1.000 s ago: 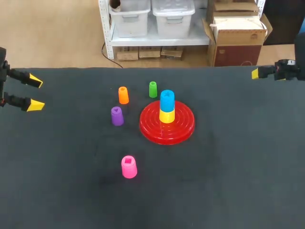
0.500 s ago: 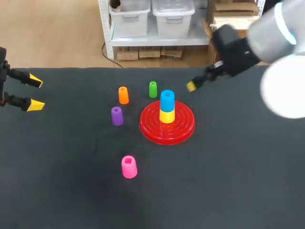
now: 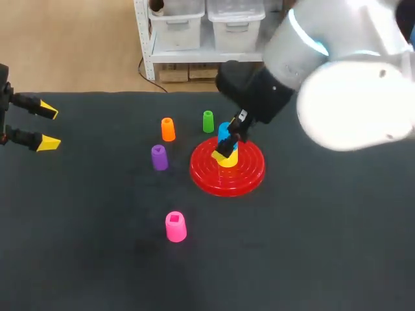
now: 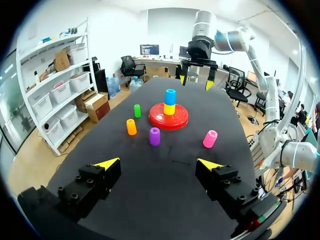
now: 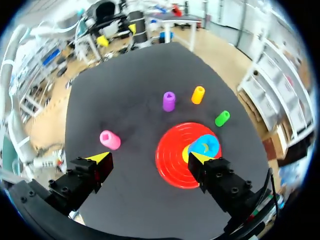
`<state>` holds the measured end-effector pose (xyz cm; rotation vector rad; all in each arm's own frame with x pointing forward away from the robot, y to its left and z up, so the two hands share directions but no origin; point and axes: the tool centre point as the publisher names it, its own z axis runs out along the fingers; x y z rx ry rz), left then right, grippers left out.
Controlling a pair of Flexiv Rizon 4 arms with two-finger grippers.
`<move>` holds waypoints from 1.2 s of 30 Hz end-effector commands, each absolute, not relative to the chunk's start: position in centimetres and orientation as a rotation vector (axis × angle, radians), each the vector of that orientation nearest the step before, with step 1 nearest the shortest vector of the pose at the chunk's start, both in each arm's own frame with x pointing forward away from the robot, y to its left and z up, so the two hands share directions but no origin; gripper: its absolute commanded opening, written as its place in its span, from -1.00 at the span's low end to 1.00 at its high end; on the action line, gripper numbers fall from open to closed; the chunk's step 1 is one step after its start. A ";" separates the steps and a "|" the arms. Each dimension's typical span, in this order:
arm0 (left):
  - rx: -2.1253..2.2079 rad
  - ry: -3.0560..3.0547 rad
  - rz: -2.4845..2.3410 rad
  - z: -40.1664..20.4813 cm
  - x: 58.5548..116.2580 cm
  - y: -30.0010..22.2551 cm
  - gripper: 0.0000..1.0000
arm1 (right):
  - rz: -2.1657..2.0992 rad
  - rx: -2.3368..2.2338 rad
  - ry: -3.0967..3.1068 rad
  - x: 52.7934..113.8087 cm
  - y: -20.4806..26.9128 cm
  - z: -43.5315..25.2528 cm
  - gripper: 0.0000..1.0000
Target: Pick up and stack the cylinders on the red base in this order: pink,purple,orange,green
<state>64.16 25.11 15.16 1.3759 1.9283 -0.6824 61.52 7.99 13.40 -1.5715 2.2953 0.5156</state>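
My right arm [image 3: 337, 71] enters from the upper right of the frame. Its gripper [image 5: 149, 158] hangs over the red base [image 3: 207, 172], which sits just above the centre of the black table [image 3: 324, 227]. The fingers are spread wide and grasp nothing. A blue cylinder [image 3: 224, 131] stands on a yellow cylinder [image 3: 228, 159] at the base's middle, just ahead of one fingertip in the right wrist view. The pink cylinder [image 3: 175, 227] stands alone, lower left of centre. The purple cylinder [image 3: 159, 157] is near the base's left side, with the orange cylinder [image 3: 168, 129] above it and the green cylinder [image 3: 208, 121] to the orange one's right. My left gripper [image 3: 48, 126] is at the far left edge, released and empty, well apart from everything
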 end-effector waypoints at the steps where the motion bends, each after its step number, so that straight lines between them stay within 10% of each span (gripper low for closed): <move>1: 1.376 1.924 -0.683 15.0 64.2 25.1 1.00 | 0.577 -2.262 2.082 62.6 8.1 13.8 1.00; 36: 1.376 1.924 -0.683 15.0 64.2 25.1 1.00 | 0.043 -2.581 1.905 55.3 14.6 10.2 1.00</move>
